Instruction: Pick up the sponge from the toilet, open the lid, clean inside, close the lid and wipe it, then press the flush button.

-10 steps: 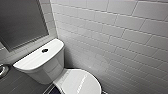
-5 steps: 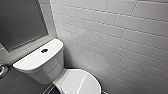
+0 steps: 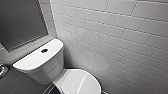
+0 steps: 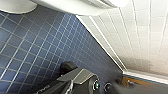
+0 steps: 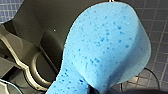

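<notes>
The right fingers (image 5: 91, 90) seem to pinch the bright blue soft sponge (image 5: 107, 45) by its narrow end, above the dark blue tiled floor (image 5: 155, 15). The smooth white oval lid (image 3: 80, 81) of the shiny white toilet (image 3: 42, 67) lies shut. I think a firm grip matters most, so the sponge does not drop.

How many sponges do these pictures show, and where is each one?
1. The sponge shows in the right wrist view, near the camera, above the dark floor tiles. None lies on the toilet tank or the lid; others may be hidden elsewhere.
</notes>
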Available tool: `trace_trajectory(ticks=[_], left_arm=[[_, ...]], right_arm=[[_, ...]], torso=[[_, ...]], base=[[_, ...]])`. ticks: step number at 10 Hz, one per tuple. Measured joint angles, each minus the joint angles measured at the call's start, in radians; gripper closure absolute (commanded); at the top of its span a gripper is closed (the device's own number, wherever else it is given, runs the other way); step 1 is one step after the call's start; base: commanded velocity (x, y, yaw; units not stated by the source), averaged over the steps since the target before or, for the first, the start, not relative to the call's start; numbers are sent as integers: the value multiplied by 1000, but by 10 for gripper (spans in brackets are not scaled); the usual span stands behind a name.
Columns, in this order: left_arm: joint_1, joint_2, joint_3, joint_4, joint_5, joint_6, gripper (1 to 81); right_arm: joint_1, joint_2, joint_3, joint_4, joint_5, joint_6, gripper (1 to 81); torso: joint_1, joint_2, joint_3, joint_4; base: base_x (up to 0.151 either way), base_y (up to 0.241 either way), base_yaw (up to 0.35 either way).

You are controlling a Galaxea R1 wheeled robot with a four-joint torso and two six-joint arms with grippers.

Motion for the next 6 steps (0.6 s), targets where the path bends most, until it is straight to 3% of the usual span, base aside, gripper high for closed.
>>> trace_trajectory(ticks=[3,6], left_arm=[[-46,20,-7,-66,-5,0,10],[-67,50,-17,-145,-40,0,10]], right_arm=[[-1,86,-115,-14,2,0,811],[-11,111,-130,-27,5,0,811]], torso=[[0,0,0,0],[0,0,0,0]], base=[[0,0,0],[0,0,0]])
